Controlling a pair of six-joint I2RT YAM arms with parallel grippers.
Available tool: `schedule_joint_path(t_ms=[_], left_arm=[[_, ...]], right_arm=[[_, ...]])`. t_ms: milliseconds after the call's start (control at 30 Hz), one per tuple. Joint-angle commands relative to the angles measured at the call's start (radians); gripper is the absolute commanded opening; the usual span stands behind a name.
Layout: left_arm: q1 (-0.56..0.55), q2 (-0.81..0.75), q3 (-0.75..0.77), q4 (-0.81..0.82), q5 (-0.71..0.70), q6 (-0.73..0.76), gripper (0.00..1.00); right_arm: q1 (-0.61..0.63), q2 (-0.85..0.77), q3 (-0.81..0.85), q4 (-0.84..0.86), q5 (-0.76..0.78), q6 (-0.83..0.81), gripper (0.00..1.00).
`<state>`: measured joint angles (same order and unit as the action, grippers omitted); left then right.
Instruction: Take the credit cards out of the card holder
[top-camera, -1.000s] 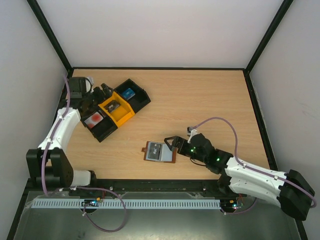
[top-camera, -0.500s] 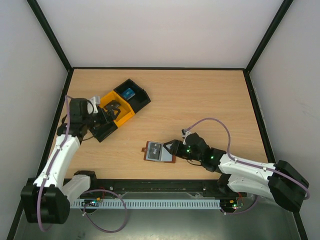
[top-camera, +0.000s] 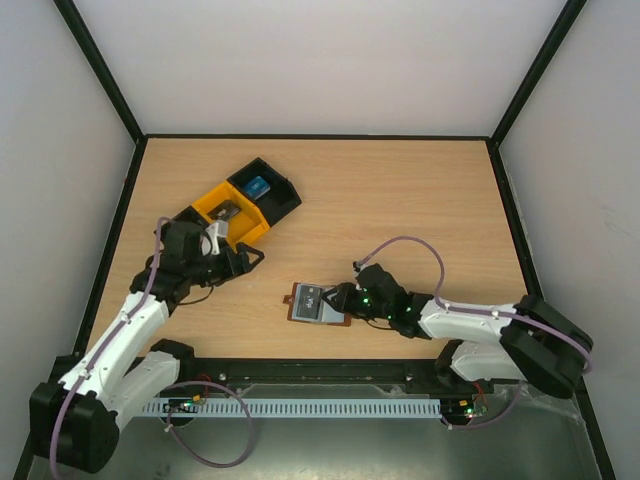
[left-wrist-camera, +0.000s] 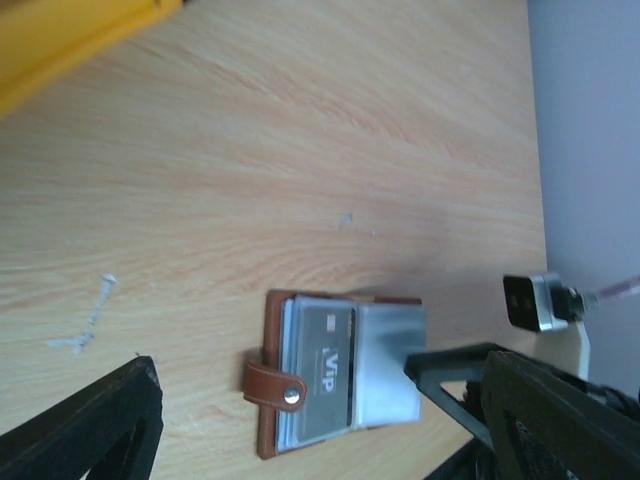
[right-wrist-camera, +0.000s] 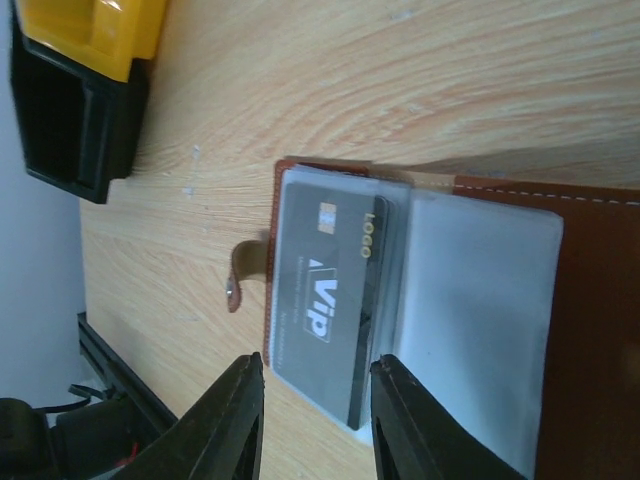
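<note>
Your right gripper (right-wrist-camera: 318, 372) has narrowed its fingers above the dark grey card (right-wrist-camera: 325, 290), which sits in the open card holder (right-wrist-camera: 590, 330) near the table's front edge. They do not pinch it yet. The left gripper (top-camera: 250, 258), wide open, has left the trays (top-camera: 284, 200) — its arm now covers the nearest one.

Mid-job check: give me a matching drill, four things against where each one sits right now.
Things:
1 grey VIP card
2 blue card
3 card holder
4 left gripper

Places:
A in the black tray
B above the table near the yellow tray, open
C lying open on the table
D in the card holder, below the fingers of the right gripper

Pairs: 1-D, 2-A, 3-C, 4-B
</note>
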<state>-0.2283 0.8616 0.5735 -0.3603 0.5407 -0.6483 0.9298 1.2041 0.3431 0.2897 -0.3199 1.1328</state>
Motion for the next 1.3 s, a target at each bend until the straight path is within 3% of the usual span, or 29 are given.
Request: schedule_joint_path(t_ms=[0,133,333,500,667,1000,1267], left_arm=[[-0.079,0.02,-0.018,0.064,-0.03,-0.069,0.86],[-0.16,0.051,-0.076,0.194,-0.041,-0.135,0.73],[-0.3,0.163,-0.104,0.344,-0.061,-0.191,0.71],[-0.345,0.247,-0.148,0.475,-0.035,-0.251,0.65],[-0.367,0.328,-0.193,0.576,-0.027,-0.283,0.47],[-0.401,0.441,-0.202,0.726,0.004,-0.331,0.39],[-0.44,0.554,-0.217,0.861,0.011,-0.382,0.19]], right_arm=[[0.004,0.075,0.023,0.069,-0.034,-0.014,0.29],[0.004,0.137,0.0,0.084,-0.036,-0.032,0.27],[0.004,0.194,-0.009,-0.015,0.038,-0.115,0.25],[0.004,0.18,-0.014,-0.084,0.129,-0.172,0.25],[0.004,0.153,-0.009,-0.108,0.167,-0.191,0.24],[0.004,0.098,-0.011,0.027,0.0,-0.122,0.24],[0.003,0.14,-0.004,0.053,-0.036,-0.104,0.23]])
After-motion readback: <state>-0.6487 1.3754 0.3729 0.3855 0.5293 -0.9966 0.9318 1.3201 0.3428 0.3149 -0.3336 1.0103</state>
